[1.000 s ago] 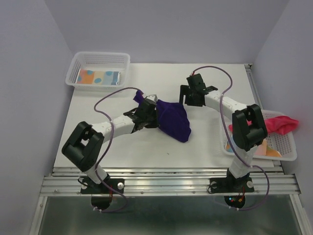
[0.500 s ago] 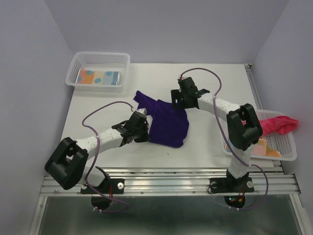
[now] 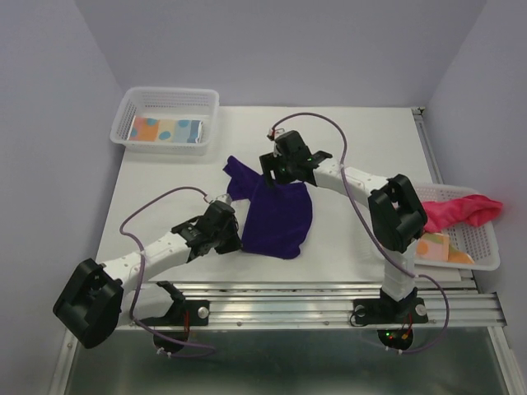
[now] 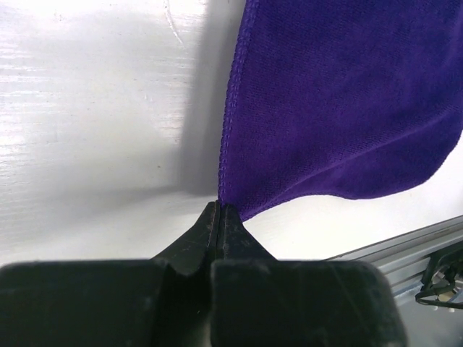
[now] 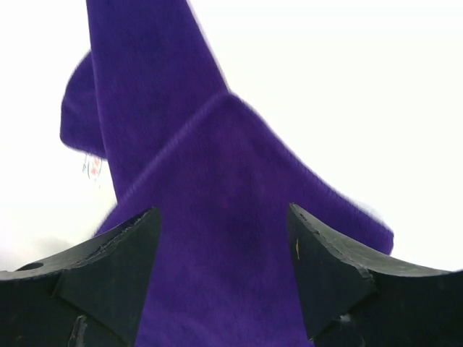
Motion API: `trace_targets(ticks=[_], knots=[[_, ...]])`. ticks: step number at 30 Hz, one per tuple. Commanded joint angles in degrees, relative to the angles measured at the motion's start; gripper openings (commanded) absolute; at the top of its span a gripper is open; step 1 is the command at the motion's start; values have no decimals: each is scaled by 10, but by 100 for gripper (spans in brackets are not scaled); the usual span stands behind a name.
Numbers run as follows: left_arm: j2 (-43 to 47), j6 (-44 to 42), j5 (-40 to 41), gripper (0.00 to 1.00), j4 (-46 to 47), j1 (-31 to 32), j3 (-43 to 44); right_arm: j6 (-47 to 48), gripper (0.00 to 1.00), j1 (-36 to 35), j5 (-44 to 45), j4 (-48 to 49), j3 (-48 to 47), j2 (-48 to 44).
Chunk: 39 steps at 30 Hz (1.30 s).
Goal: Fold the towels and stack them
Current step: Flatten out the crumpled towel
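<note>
A deep purple towel (image 3: 278, 220) lies partly spread in the middle of the table, with a bunched tail (image 3: 239, 174) at its far left. My left gripper (image 3: 234, 239) is shut on its near-left corner; in the left wrist view the closed tips (image 4: 219, 207) pinch the hemmed corner of the purple towel (image 4: 340, 101). My right gripper (image 3: 284, 176) hovers open over the towel's far edge, its fingers (image 5: 123, 253) straddling the purple towel (image 5: 217, 217) without closing on it. A pink-red towel (image 3: 465, 209) drapes over the right basket. A folded patterned towel (image 3: 165, 129) lies in the left basket.
A white mesh basket (image 3: 169, 93) stands at the far left corner. Another mesh basket (image 3: 487, 247) hangs past the table's right edge, with a patterned towel (image 3: 436, 247) inside. The metal rail (image 3: 280, 292) runs along the near edge.
My left gripper has pulled the purple towel's corner toward the near left, laying the cloth flatter. My right gripper has moved left over the towel's far edge.
</note>
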<state>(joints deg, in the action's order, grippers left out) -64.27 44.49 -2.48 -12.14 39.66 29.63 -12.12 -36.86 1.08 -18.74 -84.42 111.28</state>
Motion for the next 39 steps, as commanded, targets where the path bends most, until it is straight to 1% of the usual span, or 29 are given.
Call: trace_targets(ticks=[1,7,10,13,16,19,23,24,26,27,28,30,31,33,34,36,39], knots=[[-13,11,10,0,-11,1,-1,11,73,-7,11,24,-71,39],[-23,9,12,0,-10,1,-4,0,66,-8,42,19,-143,103],[-19,9,12,0,-10,1,-5,-3,62,-7,36,12,-163,121],[-13,10,15,0,-10,1,-7,-4,61,-7,8,13,-165,134],[-9,11,16,0,-10,1,-9,-4,61,-8,2,20,-165,141],[-6,12,19,0,-10,1,-10,-5,58,-7,-3,22,-166,150],[-5,13,20,0,-11,0,-8,-7,57,-7,-1,24,-171,161],[-5,13,27,0,-11,1,-6,-10,54,-8,0,25,-172,165],[-5,14,38,0,-12,1,-6,-10,52,-7,-4,25,-174,168],[-4,15,37,0,-13,1,-7,-11,48,-7,-5,29,-173,168],[-2,17,40,0,-13,0,-11,-12,41,-7,-3,30,-172,168],[-2,17,38,0,-12,1,-12,-12,35,-7,1,32,-172,167],[0,17,39,0,-14,1,-12,-13,28,-7,6,33,-171,164],[1,17,40,0,-13,1,-11,-12,24,-7,7,34,-169,160],[1,17,41,0,-13,1,-11,-12,19,-7,13,36,-167,155],[1,16,41,0,-13,1,-10,-11,13,-7,17,38,-167,150],[3,16,43,0,-15,0,-7,-7,12,-7,33,41,-163,139]])
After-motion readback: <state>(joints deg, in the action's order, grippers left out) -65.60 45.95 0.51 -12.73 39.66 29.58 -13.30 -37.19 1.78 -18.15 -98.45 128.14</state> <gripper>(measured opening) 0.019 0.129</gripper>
